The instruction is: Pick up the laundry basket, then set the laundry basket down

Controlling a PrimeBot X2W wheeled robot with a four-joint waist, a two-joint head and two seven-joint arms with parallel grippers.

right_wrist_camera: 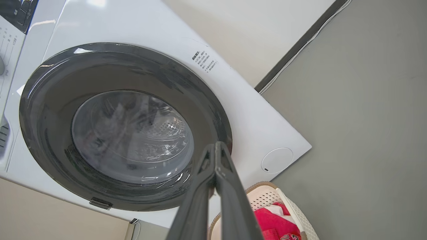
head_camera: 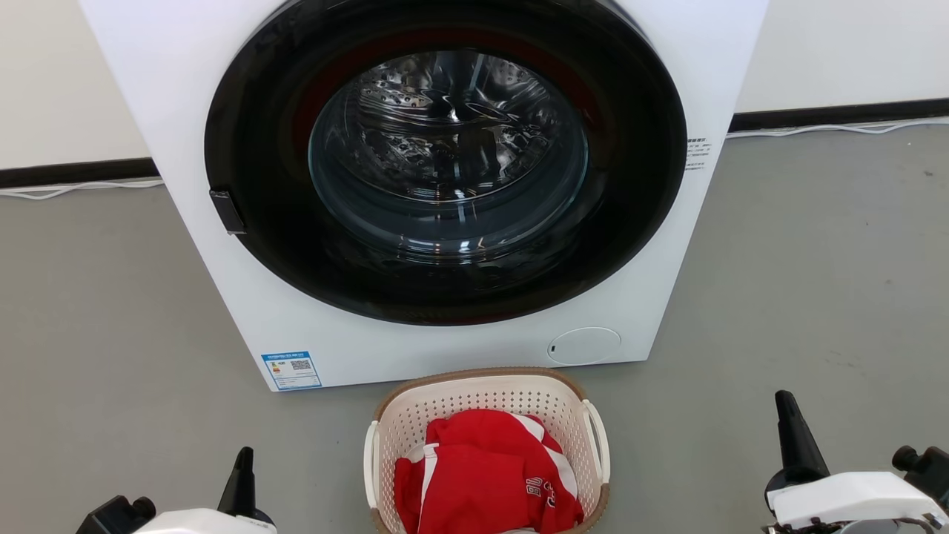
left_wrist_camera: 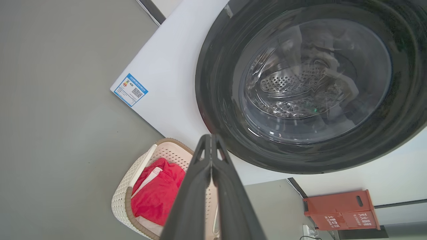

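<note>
Both grippers are clenched and empty; we see the laundry basket (head_camera: 474,391) between the left gripper (head_camera: 244,452) and the right gripper (head_camera: 783,398), on the floor (head_camera: 111,334) just before the washer (head_camera: 415,350), red clothing (head_camera: 482,467) inside.

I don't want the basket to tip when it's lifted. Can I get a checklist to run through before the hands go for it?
1. Laundry basket upright on the floor: ok.
2. Left loop handle and right loop handle free: ok.
3. Left hand open for a handle: not ok, shut, apart from the basket.
4. Right hand open: not ok, shut, apart too.
5. Red garment inside the rim: ok where visible.
6. Gap to the washing machine: cannot tell.
</note>
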